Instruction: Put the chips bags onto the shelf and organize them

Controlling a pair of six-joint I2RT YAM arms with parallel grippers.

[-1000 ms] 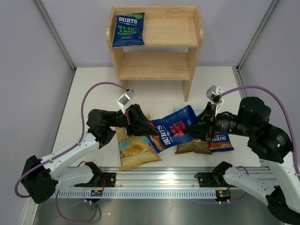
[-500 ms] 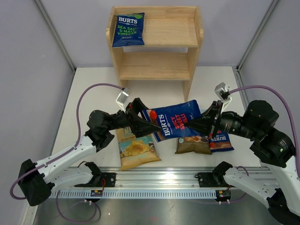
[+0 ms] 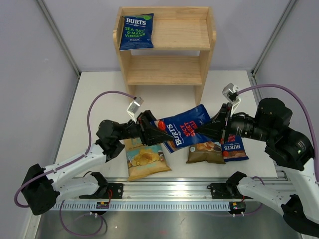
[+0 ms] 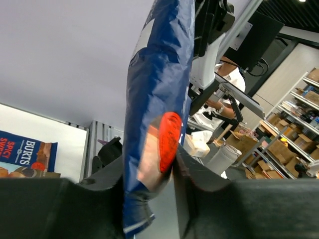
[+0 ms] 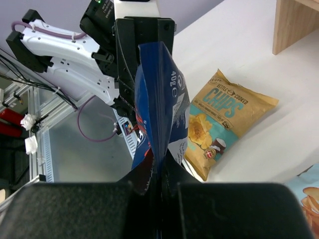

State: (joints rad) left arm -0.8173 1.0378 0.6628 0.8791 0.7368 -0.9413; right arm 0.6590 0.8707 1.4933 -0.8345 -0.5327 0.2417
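A dark-blue Burts Spicy Sweet bag (image 3: 183,128) hangs in the air between both grippers, above the table. My left gripper (image 3: 155,133) is closing on its left end (image 4: 149,164). My right gripper (image 3: 215,128) is shut on its right end (image 5: 157,129). Another dark-blue Burts bag (image 3: 136,31) leans on the top tier of the wooden shelf (image 3: 199,69). The tan-yellow Chips bag (image 3: 144,160) lies on the table under my left gripper and shows in the right wrist view (image 5: 229,124). A third Burts bag (image 3: 235,150) and a light-blue and brown bag (image 3: 205,152) lie under my right gripper.
The shelf's lower tier (image 3: 164,69) holds nothing. A metal rail (image 3: 169,191) runs along the near table edge. Grey walls close the left and right sides.
Both grippers have lifted the Spicy Sweet bag off the table and held it stretched between them; it has tilted and shifted slightly, with the left gripper moving a little right.
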